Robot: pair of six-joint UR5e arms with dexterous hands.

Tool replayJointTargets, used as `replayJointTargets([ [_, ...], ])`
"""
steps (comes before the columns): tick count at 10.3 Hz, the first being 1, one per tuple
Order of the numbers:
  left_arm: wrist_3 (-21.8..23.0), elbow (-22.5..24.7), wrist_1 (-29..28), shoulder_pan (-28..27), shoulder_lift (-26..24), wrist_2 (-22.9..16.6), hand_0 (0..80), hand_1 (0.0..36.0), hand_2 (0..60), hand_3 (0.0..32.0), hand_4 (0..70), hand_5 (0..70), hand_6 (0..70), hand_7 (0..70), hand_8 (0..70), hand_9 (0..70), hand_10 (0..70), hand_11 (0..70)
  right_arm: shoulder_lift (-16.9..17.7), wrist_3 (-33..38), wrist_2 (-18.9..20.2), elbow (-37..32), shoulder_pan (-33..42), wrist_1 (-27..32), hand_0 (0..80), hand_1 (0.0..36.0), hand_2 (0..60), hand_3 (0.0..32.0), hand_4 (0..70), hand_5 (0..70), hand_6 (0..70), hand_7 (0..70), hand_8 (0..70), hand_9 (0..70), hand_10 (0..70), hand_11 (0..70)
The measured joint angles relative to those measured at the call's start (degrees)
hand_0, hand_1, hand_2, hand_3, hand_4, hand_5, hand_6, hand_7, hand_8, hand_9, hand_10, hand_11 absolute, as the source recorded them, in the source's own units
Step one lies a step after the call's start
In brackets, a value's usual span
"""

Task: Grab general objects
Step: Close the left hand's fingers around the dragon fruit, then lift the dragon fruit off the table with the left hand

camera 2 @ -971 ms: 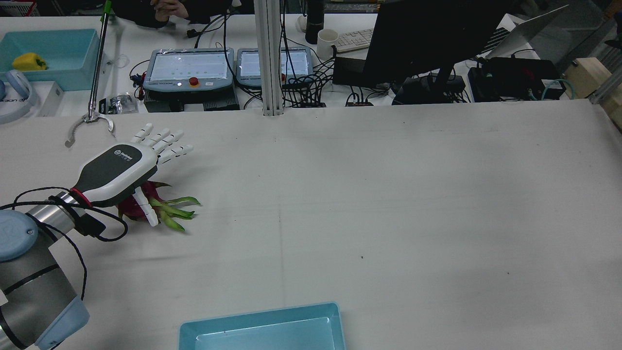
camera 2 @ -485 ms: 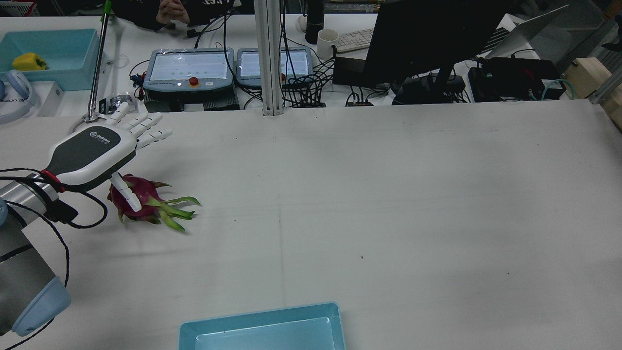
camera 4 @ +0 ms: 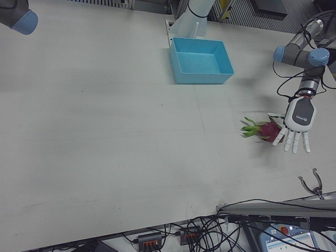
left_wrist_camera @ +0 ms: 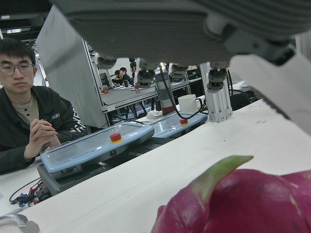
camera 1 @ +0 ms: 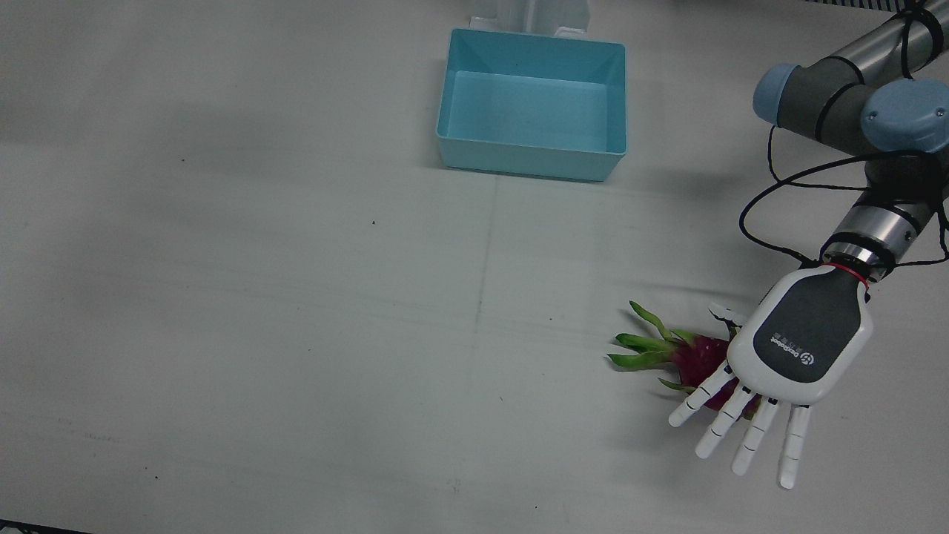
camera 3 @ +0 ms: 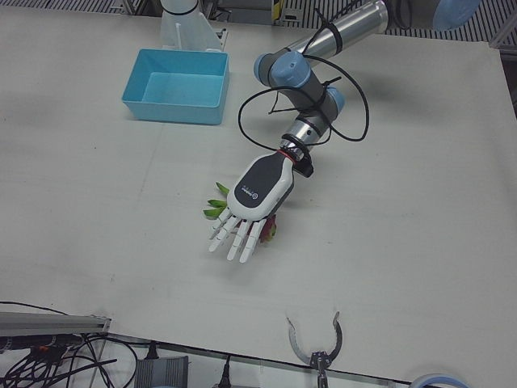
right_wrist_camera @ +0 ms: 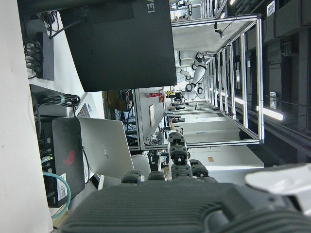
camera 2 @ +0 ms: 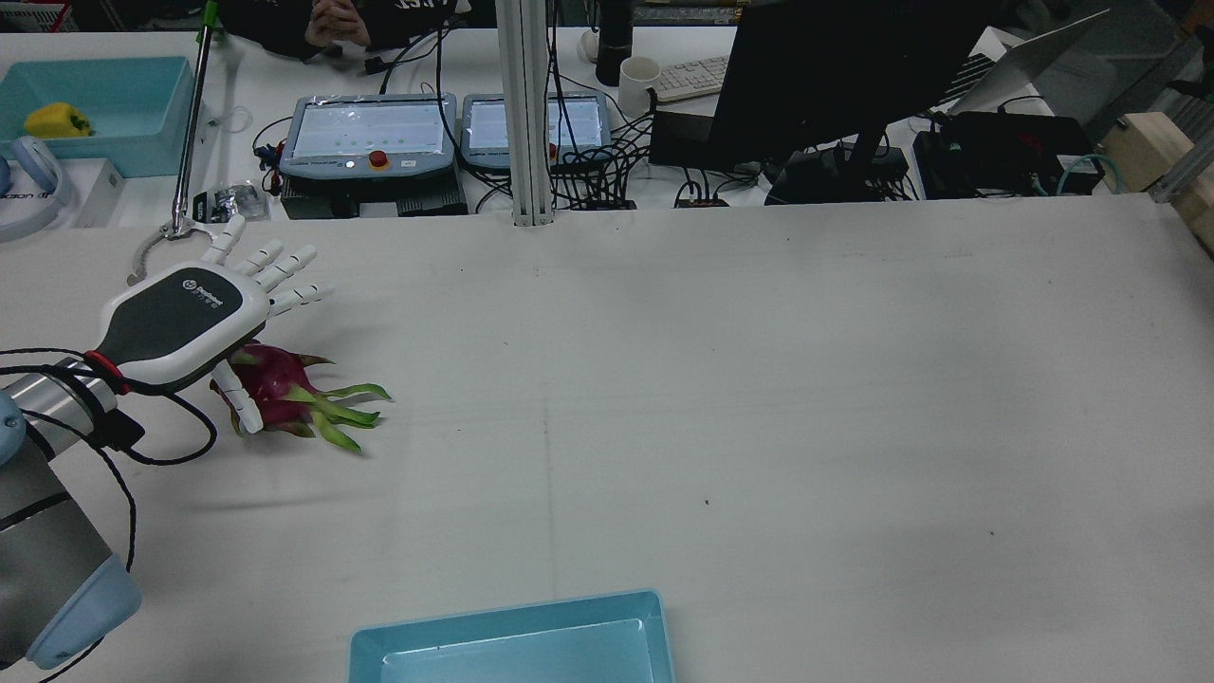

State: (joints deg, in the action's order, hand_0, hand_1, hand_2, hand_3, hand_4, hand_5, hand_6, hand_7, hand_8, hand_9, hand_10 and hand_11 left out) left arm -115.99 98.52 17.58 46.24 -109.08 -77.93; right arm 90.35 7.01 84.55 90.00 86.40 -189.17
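Note:
A pink dragon fruit [camera 1: 697,356] with green leaf tips lies on the white table near its left side; it also shows in the rear view [camera 2: 280,387], the right-front view [camera 4: 269,130] and close up in the left hand view [left_wrist_camera: 243,204]. My left hand [camera 1: 804,345] hovers palm down just over the fruit's stem end, fingers spread and straight, holding nothing. Its thumb [camera 2: 232,403] hangs by the fruit's near side. The hand also shows in the rear view [camera 2: 185,323], the left-front view [camera 3: 257,190] and the right-front view [camera 4: 298,118]. My right hand [right_wrist_camera: 194,208] shows only in its own view, empty.
A light blue bin [camera 1: 534,157] stands empty at the robot's edge of the table, mid-width [camera 2: 512,617]. A metal grabber claw [camera 2: 175,237] lies at the far table edge beyond my left hand. Teach pendants [camera 2: 370,133], cables and a monitor sit behind the table.
My left hand moved left and back off the fruit's middle, and rose slightly over its stem end. The fruit has not moved.

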Motion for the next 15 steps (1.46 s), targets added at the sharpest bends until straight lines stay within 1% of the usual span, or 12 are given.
replayJointTargets([
  [3,-4.5,-2.2,-0.4,-0.8,-0.7,0.3,47.6,10.1,0.0,22.0,0.0,11.2,0.0,5.8,14.2,2.2,0.0,0.0,0.0,0.0,0.0,0.0,0.0,0.0,0.0,0.0,0.0,0.0,0.0,0.0,0.0,0.0,0.0,0.0,0.0,0.0],
  [5,-5.2,-3.0,-0.4,-1.3,-0.8,0.5,47.8,10.3,0.0,22.6,0.0,11.8,0.0,6.0,14.2,2.1,0.0,0.0,0.0,0.0,0.0,0.0,0.0,0.0,0.0,0.0,0.0,0.0,0.0,0.0,0.0,0.0,0.0,0.0,0.0,0.0],
  [7,-5.3,-3.4,-0.8,-1.4,-0.8,0.6,47.3,9.9,0.0,21.8,0.0,12.9,0.0,5.8,14.2,2.2,0.0,0.0,0.0,0.0,0.0,0.0,0.0,0.0,0.0,0.0,0.0,0.0,0.0,0.0,0.0,0.0,0.0,0.0,0.0,0.0],
  [9,-5.4,-4.3,-1.7,-1.4,-0.9,0.7,46.8,9.1,0.0,21.8,0.0,18.6,0.0,4.9,14.1,2.2,0.0,0.0,0.0,0.0,0.0,0.0,0.0,0.0,0.0,0.0,0.0,0.0,0.0,0.0,0.0,0.0,0.0,0.0,0.0,0.0],
  [10,-5.4,-4.8,-2.1,-1.4,-0.9,0.7,46.4,8.8,0.0,20.2,0.0,23.5,0.0,4.3,14.0,1.9,0.0,0.0,0.0,0.0,0.0,0.0,0.0,0.0,0.0,0.0,0.0,0.0,0.0,0.0,0.0,0.0,0.0,0.0,0.0,0.0],
  [11,-5.4,-5.1,-2.4,-1.4,-0.9,0.8,46.1,8.2,0.1,13.4,0.1,30.9,0.0,4.4,13.7,1.5,0.0,0.0,0.0,0.0,0.0,0.0,0.0,0.0,0.0,0.0,0.0,0.0,0.0,0.0,0.0,0.0,0.0,0.0,0.0,0.0],
  [12,-5.4,-5.2,-2.6,-1.4,-1.0,0.8,46.2,8.3,0.5,6.0,2.1,35.0,0.0,5.2,13.5,1.4,0.0,0.0,0.0,0.0,0.0,0.0,0.0,0.0,0.0,0.0,0.0,0.0,0.0,0.0,0.0,0.0,0.0,0.0,0.0,0.0],
  [13,-5.4,-5.3,-2.7,-1.4,-1.0,0.9,46.1,8.2,1.0,0.0,5.1,39.5,0.5,6.3,13.6,1.5,0.0,0.0,0.0,0.0,0.0,0.0,0.0,0.0,0.0,0.0,0.0,0.0,0.0,0.0,0.0,0.0,0.0,0.0,0.0,0.0],
  [15,-5.4,-5.7,-3.0,-1.5,-1.0,2.1,45.6,7.0,2.2,0.0,13.4,50.9,4.3,8.7,13.7,2.0,0.0,0.0,0.0,0.0,0.0,0.0,0.0,0.0,0.0,0.0,0.0,0.0,0.0,0.0,0.0,0.0,0.0,0.0,0.0,0.0],
])
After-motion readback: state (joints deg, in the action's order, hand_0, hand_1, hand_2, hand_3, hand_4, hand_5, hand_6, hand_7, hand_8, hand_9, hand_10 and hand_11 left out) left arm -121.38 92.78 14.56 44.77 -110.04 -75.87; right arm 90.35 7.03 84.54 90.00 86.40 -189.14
